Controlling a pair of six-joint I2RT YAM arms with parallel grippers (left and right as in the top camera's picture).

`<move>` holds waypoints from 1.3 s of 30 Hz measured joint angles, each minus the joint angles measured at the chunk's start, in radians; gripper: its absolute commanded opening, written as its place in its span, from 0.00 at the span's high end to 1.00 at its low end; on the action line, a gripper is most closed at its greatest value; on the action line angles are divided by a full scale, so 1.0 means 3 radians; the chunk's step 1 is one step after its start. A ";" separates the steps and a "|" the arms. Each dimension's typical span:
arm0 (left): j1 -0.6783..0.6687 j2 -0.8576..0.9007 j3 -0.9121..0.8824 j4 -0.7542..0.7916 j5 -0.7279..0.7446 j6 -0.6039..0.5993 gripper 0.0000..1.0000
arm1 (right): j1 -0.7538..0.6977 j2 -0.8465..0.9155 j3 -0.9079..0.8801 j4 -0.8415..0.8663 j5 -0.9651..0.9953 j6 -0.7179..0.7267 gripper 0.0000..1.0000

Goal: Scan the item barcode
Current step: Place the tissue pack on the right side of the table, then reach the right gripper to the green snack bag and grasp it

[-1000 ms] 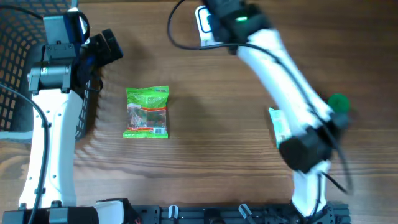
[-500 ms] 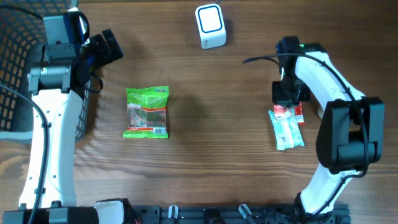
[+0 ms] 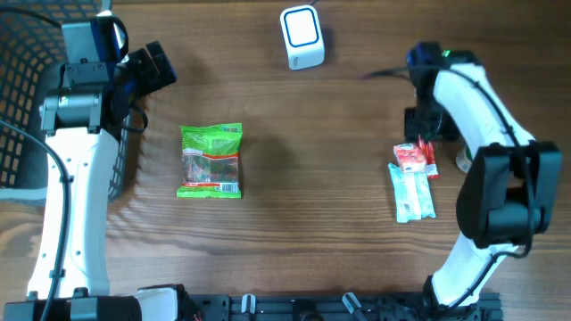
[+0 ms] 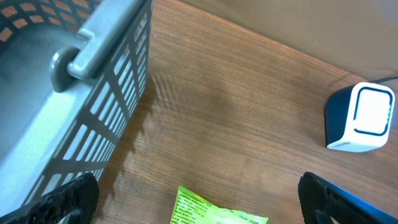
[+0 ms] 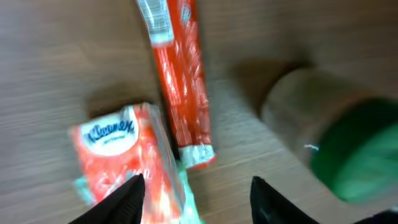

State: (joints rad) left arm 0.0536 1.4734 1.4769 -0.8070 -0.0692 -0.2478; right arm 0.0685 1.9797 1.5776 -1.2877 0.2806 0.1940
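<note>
A green snack packet [image 3: 211, 160] lies flat on the table left of centre; its top edge [image 4: 217, 211] shows between my left fingers. The white barcode scanner [image 3: 302, 37] stands at the far edge, also seen as the scanner [image 4: 364, 118] from the left wrist. My left gripper [image 3: 159, 69] hovers open and empty beside the basket. My right gripper [image 5: 198, 202] is open, just above an orange Kleenex tissue pack [image 5: 118, 155] and a red stick packet [image 5: 180, 81], gripping neither. In the overhead view the right gripper [image 3: 425, 135] sits just beyond the tissue pack [image 3: 412, 192] and red packet [image 3: 428, 162].
A grey plastic basket [image 4: 74, 93] fills the left edge, seen from above as the basket [image 3: 22, 98]. A green-capped bottle [image 5: 348, 149] lies right of the red packet, mostly hidden under the right arm in the overhead view.
The right arm swung back from the scanner to the right side of the table, came down over the packs, and its jaws went from shut to open. The left arm stayed still.
</note>
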 measured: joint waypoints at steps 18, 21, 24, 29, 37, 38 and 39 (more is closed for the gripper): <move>0.0000 0.0000 0.0000 -0.0001 0.0001 0.0000 0.00 | 0.2255 0.0197 -0.0764 0.3906 -0.1687 0.0161 0.05; 0.0000 0.0000 -0.0001 -0.0001 0.0000 0.0000 0.00 | 0.2307 0.0540 -0.0819 0.4367 -0.1605 0.0234 0.15; 0.0000 0.0000 -0.0001 -0.0006 0.0001 0.0000 0.00 | 0.2307 0.0679 -0.0802 0.4454 -0.1570 0.0420 0.96; 0.0000 0.0000 0.0000 -0.0005 0.0001 0.0000 0.00 | 0.2155 0.0439 -0.0832 0.3761 -0.1574 0.0549 0.96; 0.0000 0.0000 0.0000 -0.0006 0.0001 0.0000 0.00 | 0.1480 -0.0342 -0.1019 0.1724 -0.1470 0.0584 0.93; 0.0000 0.0000 0.0000 -0.0004 0.0001 0.0000 0.00 | 0.1507 -0.0341 -0.1141 0.1776 -0.1573 0.0650 0.92; 0.0000 0.0000 0.0000 -0.0004 0.0000 0.0000 0.00 | 0.1540 -0.0334 -0.1280 0.1837 -0.1687 0.0764 0.92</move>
State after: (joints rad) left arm 0.0536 1.4734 1.4769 -0.8082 -0.0692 -0.2478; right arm 0.5304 1.8793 1.1934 -0.7364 -0.2256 0.4232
